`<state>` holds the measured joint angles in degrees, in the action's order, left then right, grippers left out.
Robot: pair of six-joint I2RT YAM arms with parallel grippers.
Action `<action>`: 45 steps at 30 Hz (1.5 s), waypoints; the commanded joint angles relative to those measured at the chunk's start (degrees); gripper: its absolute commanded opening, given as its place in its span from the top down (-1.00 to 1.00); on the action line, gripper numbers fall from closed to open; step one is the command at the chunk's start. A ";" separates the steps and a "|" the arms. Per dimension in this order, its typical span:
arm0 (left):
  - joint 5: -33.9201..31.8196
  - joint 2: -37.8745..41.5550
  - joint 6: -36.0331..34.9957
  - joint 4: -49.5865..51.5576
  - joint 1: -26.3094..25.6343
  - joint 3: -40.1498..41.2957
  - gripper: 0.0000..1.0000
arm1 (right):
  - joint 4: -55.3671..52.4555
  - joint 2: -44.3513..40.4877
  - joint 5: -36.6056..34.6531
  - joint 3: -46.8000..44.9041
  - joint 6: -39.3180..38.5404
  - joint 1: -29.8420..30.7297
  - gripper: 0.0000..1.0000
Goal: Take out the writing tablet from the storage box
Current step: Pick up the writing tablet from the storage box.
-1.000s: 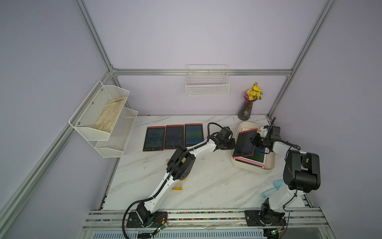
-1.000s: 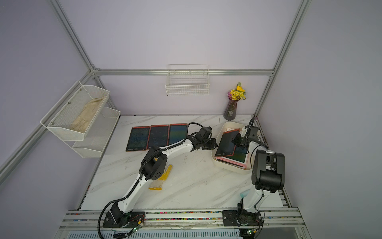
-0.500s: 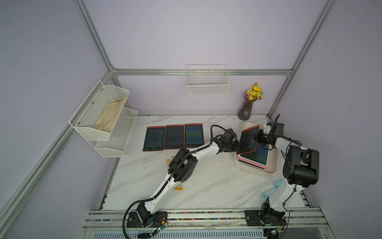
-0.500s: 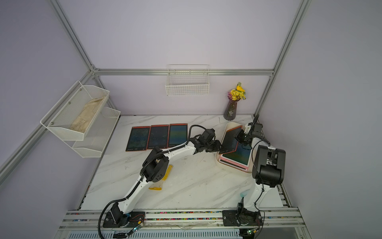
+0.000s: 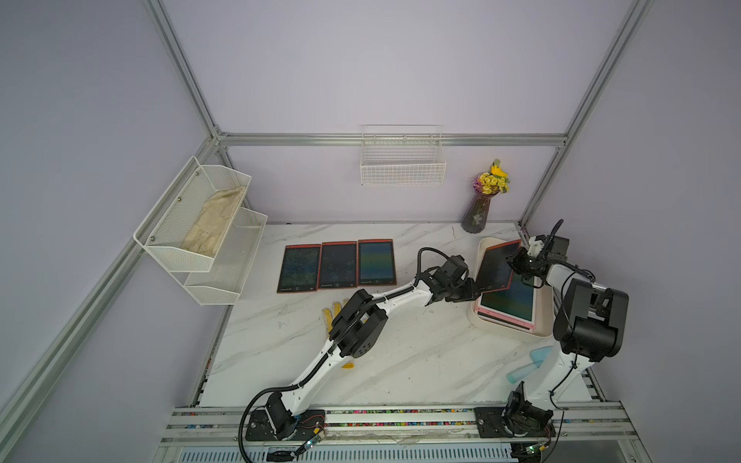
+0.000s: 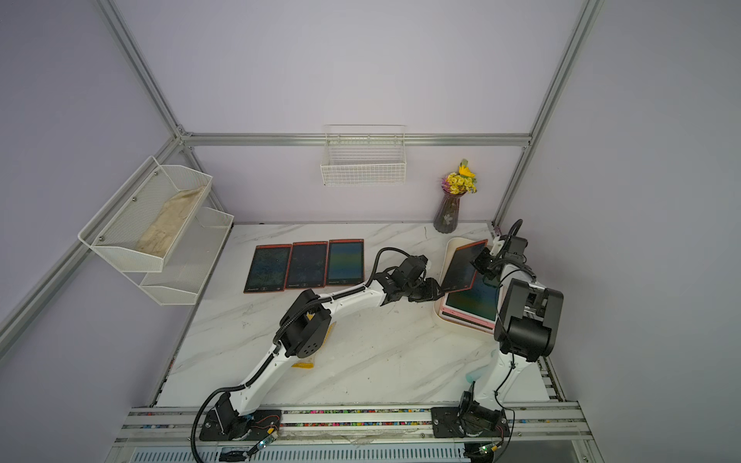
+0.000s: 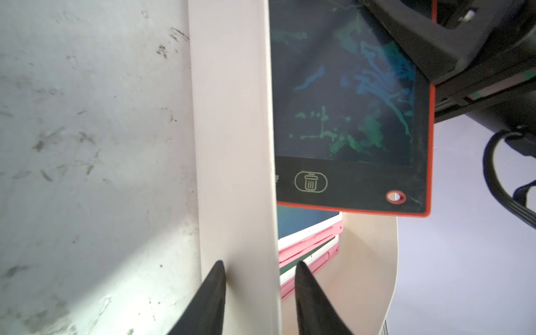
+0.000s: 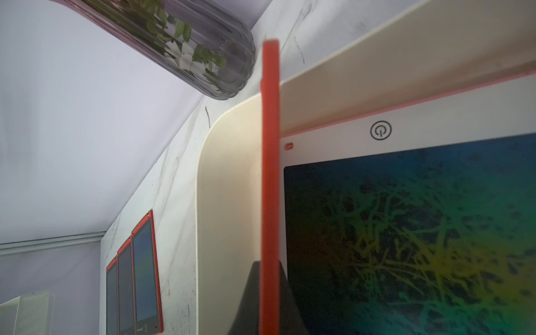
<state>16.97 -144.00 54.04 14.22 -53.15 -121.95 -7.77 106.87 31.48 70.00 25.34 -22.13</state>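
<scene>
Orange-red-framed flat writing tablet [image 5: 497,265] is held tilted over cream-white plastic storage box [image 5: 507,325] | right gripper [image 5: 517,262] clamped on its edge | left gripper [image 7: 258,266] parted astride box wall | judged light, stiff, slick: frame to be gripped.

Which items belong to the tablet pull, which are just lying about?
Job: storage box; red tablet held by right end effector; left end effector astride box wall; pink tablets.
Lying about: three red tablets laid out; vase; wire basket; mesh shelf; yellow glove.
</scene>
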 commanded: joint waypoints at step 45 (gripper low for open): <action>-14.74 35.19 -16.86 -1.43 5.17 30.54 -0.04 | -4.02 -25.61 0.60 -1.34 3.13 3.85 1.00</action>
<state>4.23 -112.68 39.51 12.97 -48.95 -95.59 -13.30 83.66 29.32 66.85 27.49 -20.58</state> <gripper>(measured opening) 0.516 0.080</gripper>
